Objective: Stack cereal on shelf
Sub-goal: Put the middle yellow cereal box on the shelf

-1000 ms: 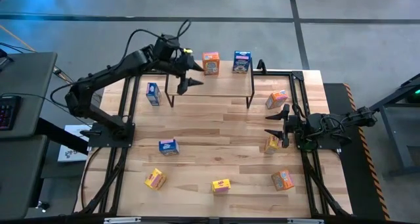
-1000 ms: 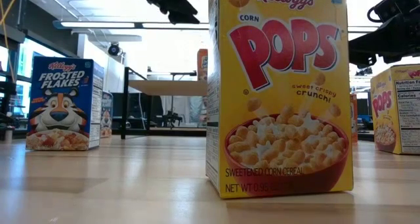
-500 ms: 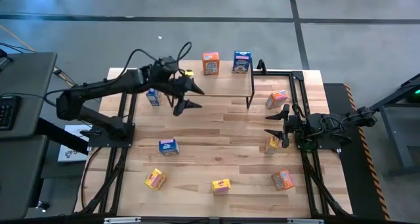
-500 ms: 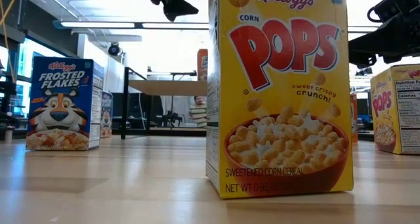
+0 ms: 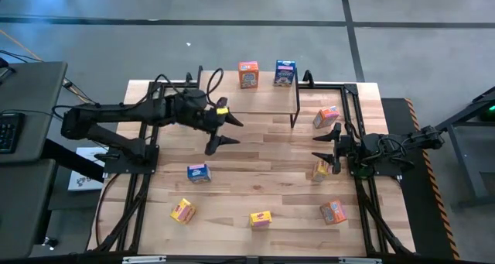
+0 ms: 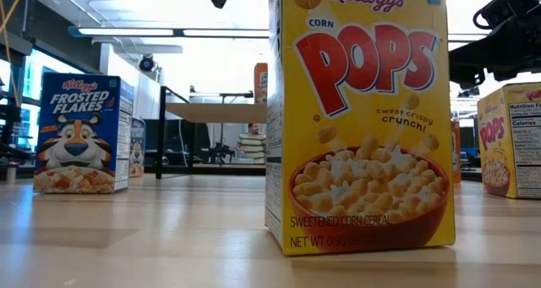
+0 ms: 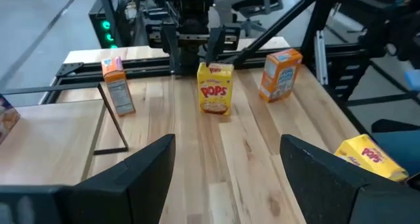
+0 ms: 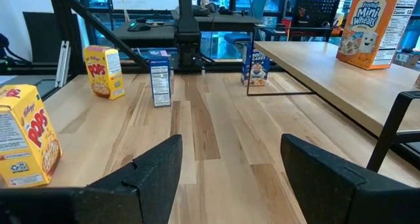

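Note:
My left gripper (image 5: 224,131) is open and hangs over bare table just in front of the shelf (image 5: 267,103), touching nothing. The shelf's wood top carries an orange box (image 5: 248,74) and a blue box (image 5: 285,73), both upright. My right gripper (image 5: 328,144) is open at the table's right side, beside an upright yellow box (image 5: 320,169). On the table stand or lie a blue box (image 5: 198,173), three yellow boxes (image 5: 182,210) (image 5: 261,219) and two orange boxes (image 5: 332,211) (image 5: 326,117). In the right wrist view a further blue box (image 8: 256,66) stands by the shelf's far leg.
Black arm base frames run along the table's left side (image 5: 143,152) and right side (image 5: 357,140). The shelf's thin black legs (image 5: 295,115) stand on the table's far half. Bare wood (image 5: 263,156) lies in the middle between the two grippers. A person (image 6: 249,142) shows in the room behind.
My left gripper has drawn back from the shelf's left front corner toward the table's near edge, staying open. Its arm has swung lower across the table's left side and now covers the blue box by the shelf's left. No box has moved.

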{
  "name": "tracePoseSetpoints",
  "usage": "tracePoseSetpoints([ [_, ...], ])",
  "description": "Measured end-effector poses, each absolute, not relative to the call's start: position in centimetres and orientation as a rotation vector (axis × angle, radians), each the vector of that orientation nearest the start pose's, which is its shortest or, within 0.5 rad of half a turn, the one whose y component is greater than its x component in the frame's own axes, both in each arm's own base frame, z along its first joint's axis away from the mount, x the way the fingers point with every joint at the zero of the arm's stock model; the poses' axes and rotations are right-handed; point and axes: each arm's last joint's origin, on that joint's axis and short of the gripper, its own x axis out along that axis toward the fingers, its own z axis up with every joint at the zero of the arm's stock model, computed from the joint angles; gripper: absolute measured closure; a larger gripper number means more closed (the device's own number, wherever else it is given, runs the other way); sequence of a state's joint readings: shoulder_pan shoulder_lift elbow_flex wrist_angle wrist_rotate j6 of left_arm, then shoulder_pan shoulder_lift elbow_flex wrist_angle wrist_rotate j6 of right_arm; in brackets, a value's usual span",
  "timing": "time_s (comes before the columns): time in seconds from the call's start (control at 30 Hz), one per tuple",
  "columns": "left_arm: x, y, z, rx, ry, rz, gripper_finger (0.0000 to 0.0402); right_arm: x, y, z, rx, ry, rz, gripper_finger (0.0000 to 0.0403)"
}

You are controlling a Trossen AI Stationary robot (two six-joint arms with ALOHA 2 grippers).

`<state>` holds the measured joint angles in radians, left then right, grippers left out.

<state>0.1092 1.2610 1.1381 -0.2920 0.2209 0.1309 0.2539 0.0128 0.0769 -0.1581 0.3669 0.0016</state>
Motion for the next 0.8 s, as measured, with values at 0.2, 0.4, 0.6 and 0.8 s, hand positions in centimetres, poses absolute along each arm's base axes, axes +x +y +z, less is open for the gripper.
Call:
tracePoseSetpoints([
  [0.2, 27.8, 0.3, 34.5, 0.04, 0.413, -0.094, 0.0135, 9.1, 1.3, 17.4, -0.027, 0.086, -0.113, 0.0151],
  [0.4, 27.8, -1.9, 34.5, -0.013, 0.419, -0.099, 0.0135, 9.1, 1.4, 17.3, -0.029, 0.097, -0.08, 0.015],
  [0.6, 27.6, -3.4, 34.5, -0.027, 0.415, 0.003, 0.0135, 9.1, 1.6, 17.2, -0.027, 0.102, 0.009, 0.0125],
  [0.8, 27.2, -4.6, 34.2, -0.107, 0.427, 0.187, 0.0135, 9.1, 1.7, 17.2, -0.057, 0.105, 0.039, 0.0108],
])
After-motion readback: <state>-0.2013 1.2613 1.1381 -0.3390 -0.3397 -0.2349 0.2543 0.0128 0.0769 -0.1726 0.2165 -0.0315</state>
